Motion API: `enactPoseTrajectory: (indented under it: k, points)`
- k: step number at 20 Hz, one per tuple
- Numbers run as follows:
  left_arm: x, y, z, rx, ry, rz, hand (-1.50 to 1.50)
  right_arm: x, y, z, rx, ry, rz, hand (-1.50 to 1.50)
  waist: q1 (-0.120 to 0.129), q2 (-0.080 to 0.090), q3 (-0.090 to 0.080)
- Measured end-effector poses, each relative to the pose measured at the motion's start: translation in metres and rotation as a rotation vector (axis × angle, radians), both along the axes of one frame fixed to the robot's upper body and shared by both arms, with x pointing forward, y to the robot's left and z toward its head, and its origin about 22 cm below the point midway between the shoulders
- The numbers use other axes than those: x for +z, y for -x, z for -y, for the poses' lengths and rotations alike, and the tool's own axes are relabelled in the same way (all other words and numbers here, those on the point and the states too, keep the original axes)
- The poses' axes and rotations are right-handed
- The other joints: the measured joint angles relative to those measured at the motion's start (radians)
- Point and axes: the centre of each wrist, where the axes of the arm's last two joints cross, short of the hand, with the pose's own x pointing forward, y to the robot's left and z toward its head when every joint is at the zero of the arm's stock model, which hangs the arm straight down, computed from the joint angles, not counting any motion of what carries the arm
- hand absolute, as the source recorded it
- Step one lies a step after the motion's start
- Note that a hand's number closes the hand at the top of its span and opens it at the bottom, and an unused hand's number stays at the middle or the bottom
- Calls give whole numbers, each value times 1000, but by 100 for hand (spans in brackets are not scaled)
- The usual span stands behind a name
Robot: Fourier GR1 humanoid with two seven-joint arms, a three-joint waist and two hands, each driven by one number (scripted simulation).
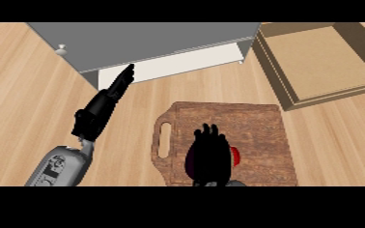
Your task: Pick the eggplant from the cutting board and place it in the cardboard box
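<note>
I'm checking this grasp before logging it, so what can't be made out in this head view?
- Eggplant: partly hidden under the right hand; only a dark purple edge shows beside it.
- Whether the fingers have closed: not visible from above.
- Cardboard box: right side cut off by the view's edge.

Counter [43, 101]: cutting board [242, 125], cardboard box [314, 63].

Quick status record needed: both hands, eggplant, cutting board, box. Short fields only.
left hand: open, fingers straight, resting over the counter left of the board
right hand: over the board, fingers curled downward
eggplant: partly hidden; only a dark purple edge shows beside the right hand
cutting board: on the counter, handle hole at left
cardboard box: open, upper right, nothing visible inside
</note>
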Motion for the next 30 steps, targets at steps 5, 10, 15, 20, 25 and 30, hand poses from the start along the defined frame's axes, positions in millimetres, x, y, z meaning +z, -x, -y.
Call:
enactPoseTrajectory:
  k: [5, 10, 15, 20, 25, 30]
  points:
    - [-1, 2, 3, -2, 0, 2, 0, -1, -5, -1, 16, 29, 21, 150, 0, -4, -2]
    - [2, 4, 2, 2, -1, 1, 0, -1, -10, 38, 146, 22, 81, 150, -1, -6, 1]
    - [2, 5, -4, 18, -3, -2, 0, 12, -20, 120, 384, -2, 158, 150, -19, 2, 6]
    - [3, 8, -5, 27, 4, -2, 0, 41, -37, 207, 508, -20, 324, 150, -31, 6, 7]
    - [4, 8, 0, 29, 2, 1, 0, 72, -41, 285, 566, -65, 482, 150, -36, 6, 5]
    - [2, 11, -7, 40, 1, 0, 0, 117, -29, 342, 609, -151, 562, 150, -40, 4, 3]
